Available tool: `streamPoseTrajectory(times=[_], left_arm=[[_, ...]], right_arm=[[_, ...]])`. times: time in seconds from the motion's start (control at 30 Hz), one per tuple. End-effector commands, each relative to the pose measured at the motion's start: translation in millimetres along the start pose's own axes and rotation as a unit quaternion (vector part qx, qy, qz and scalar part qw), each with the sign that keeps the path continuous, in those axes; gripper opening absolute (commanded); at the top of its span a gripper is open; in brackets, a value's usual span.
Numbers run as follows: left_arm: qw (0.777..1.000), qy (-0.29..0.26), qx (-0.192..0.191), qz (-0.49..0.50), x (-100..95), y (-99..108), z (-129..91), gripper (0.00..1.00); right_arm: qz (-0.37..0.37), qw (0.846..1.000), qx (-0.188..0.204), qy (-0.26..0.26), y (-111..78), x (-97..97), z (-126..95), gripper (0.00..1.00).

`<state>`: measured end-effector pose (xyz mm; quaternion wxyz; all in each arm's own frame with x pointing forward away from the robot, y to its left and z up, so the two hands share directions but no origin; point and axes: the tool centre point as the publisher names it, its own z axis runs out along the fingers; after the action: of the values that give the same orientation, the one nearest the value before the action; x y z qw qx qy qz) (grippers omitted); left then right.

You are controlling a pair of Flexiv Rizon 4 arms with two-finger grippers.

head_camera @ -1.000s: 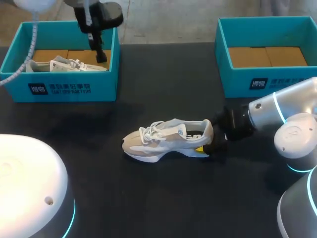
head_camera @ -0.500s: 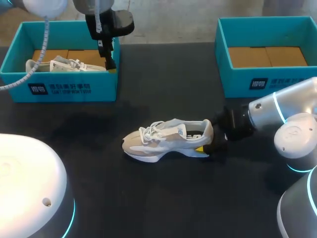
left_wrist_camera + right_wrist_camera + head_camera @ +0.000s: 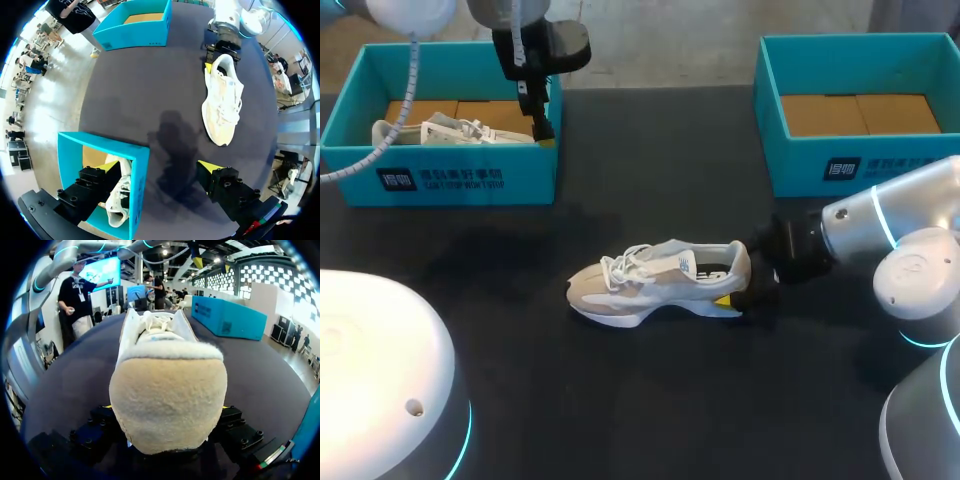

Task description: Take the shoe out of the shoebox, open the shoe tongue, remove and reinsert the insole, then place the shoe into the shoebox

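Beige-and-white shoe (image 3: 660, 283) stands on its sole mid-way across the dark table (image 3: 650, 400), well apart from both boxes. Its heel sits between the fingers of the right gripper (image 3: 740, 290), which seem to pinch it from both sides, though the heel hides the tips. Left gripper (image 3: 159, 166) is spread wide and holds nothing, straddling one wall of the left shoebox (image 3: 460, 182), with one finger above the second shoe (image 3: 450, 131) inside.

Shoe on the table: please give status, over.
Right tool shut on the shoe at heel, shoe flat on table. Left tool open, astride left shoebox wall, second shoe inside. No obstruction seen.
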<state>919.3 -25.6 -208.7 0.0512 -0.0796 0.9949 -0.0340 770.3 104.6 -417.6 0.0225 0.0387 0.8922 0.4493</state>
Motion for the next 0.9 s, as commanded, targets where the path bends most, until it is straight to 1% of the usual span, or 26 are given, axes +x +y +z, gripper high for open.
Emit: streamPoseTrajectory(times=[0.03, 0.1, 0.17, 0.2, 0.3, 0.33, 0.4, 0.63, 0.73, 0.87, 0.9], left_arm=[[1.0, 0.0, 0.001, 0.001, 0.5, 1, 0, 1.0], [1.0, 0.0, 0.001, 0.001, 0.5, 1, 0, 1.0], [0.999, -0.001, 0.035, -0.015, 6.8, -5, -3, 1.0], [0.999, -0.011, 0.037, -0.027, 8.5, -7, -4, 1.0], [0.996, -0.025, 0.061, -0.061, 13.6, -10, -6, 1.0], [0.994, -0.024, 0.066, -0.082, 14.8, -10, -6, 1.0], [0.991, -0.029, 0.076, -0.107, 24.3, -15, -8, 1.0], [0.976, -0.037, 0.08, -0.198, 43.4, -23, -9, 1.0], [0.97, -0.027, 0.08, -0.229, 52.0, -26, -7, 1.0], [0.955, -0.008, 0.063, -0.289, 61.7, -30, -2, 1.0], [0.953, -0.008, 0.052, -0.297, 65.1, -32, 0, 1.0]], right_arm=[[0.0, 1.0, 0.002, -0.001, 0.3, -0.3, 4, 0.0], [0.0, 1.0, 0.002, -0.001, 0.3, -0.3, 4, 0.0], [0.0, 1.0, 0.002, -0.001, 0.3, -0.3, 4, 0.0], [0.0, 1.0, 0.002, -0.001, 0.3, -0.3, 4, 0.0], [0.0, 1.0, 0.002, -0.001, 0.3, -0.3, 4, 0.0], [0.0, 1.0, 0.002, -0.001, 0.3, -0.3, 4, 0.0], [0.0, 1.0, 0.002, -0.001, 0.3, -0.3, 4, 0.0], [0.0, 1.0, 0.002, -0.001, 0.3, -0.3, 4, 0.0], [0.0, 1.0, 0.002, -0.001, 0.3, -0.3, 4, 0.0], [0.0, 1.0, 0.002, -0.001, 0.3, -0.3, 4, 0.0], [0.0, 1.0, 0.002, -0.001, 0.3, -0.3, 4, 0.0]])
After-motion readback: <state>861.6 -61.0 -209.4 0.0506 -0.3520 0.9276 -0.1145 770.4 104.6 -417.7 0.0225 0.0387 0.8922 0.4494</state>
